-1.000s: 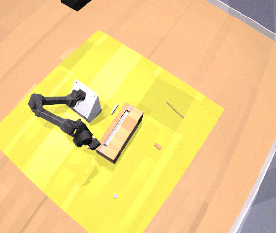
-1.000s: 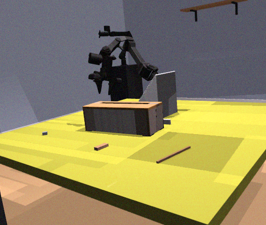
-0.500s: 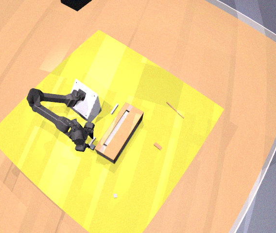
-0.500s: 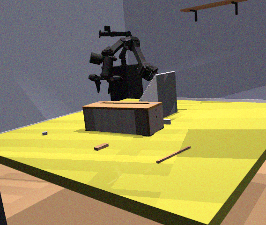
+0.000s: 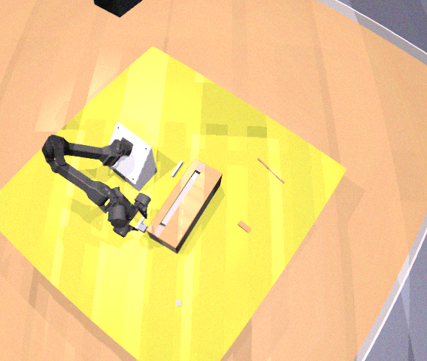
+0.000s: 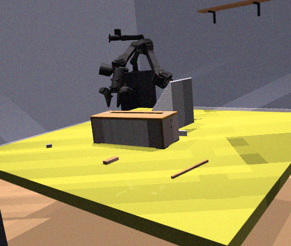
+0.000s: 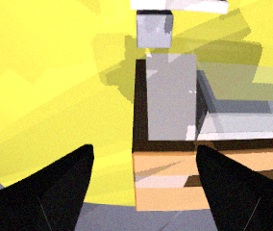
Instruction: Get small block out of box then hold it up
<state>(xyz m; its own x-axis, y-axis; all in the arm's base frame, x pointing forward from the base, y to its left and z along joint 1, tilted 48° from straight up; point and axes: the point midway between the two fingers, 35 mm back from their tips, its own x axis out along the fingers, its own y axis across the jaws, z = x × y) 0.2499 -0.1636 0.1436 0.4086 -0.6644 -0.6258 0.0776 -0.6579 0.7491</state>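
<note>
The small grey block (image 5: 142, 227) (image 7: 155, 31) is outside the box, apparently on the table, just off the front corner of the box's near end. The box (image 5: 194, 205) (image 6: 124, 132) (image 7: 161, 199) stands upright, with a slot in its wooden top; its clear front shows at the right in the wrist view. My gripper (image 5: 140, 222) (image 6: 113, 105) (image 7: 145, 152) is partly open and empty, pointing down above the block's end of the box and behind it in the exterior view. The block lies ahead of the fingertips in the wrist view, not between them.
A white bar (image 7: 180, 5) lies right beside the block. Another white bar (image 5: 177, 168) (image 6: 182, 132) lies near the box's far end, by the grey wedge stand (image 5: 136, 167) (image 6: 177, 103). A wooden piece (image 5: 243, 226) (image 6: 110, 160), a thin stick (image 5: 271, 170) (image 6: 189, 168) and a small grey cube (image 5: 178, 303) (image 6: 48, 145) lie farther off.
</note>
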